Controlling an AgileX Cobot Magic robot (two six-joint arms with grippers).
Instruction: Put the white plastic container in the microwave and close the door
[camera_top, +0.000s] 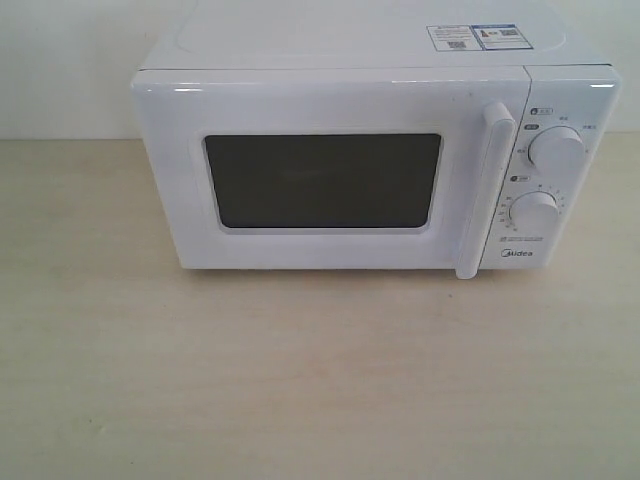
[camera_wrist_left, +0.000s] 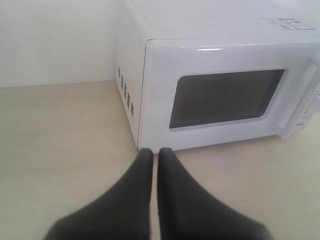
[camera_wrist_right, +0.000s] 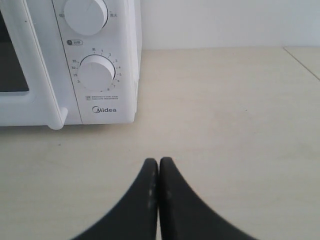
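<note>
Pale wooden tabletop (camera_top: 300, 400) bears a boxy white microwave (camera_top: 300, 45), its windowed door (camera_top: 320, 105) closed, ahead of black left gripper (camera_wrist_left: 155, 154) and right gripper (camera_wrist_right: 158, 162), both pinched together, empty.

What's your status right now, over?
Left gripper shut, empty. Right gripper shut, empty. Microwave door closed, white plastic container not in view. Nothing in the way.

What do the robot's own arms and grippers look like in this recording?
The left gripper shows two matte dark grey fingers, broad at the base, curving to narrow rounded tips. The right gripper has the same shape in black, with faint pale specks near the tips. No cables, markings or arm links are visible in any view.
</note>
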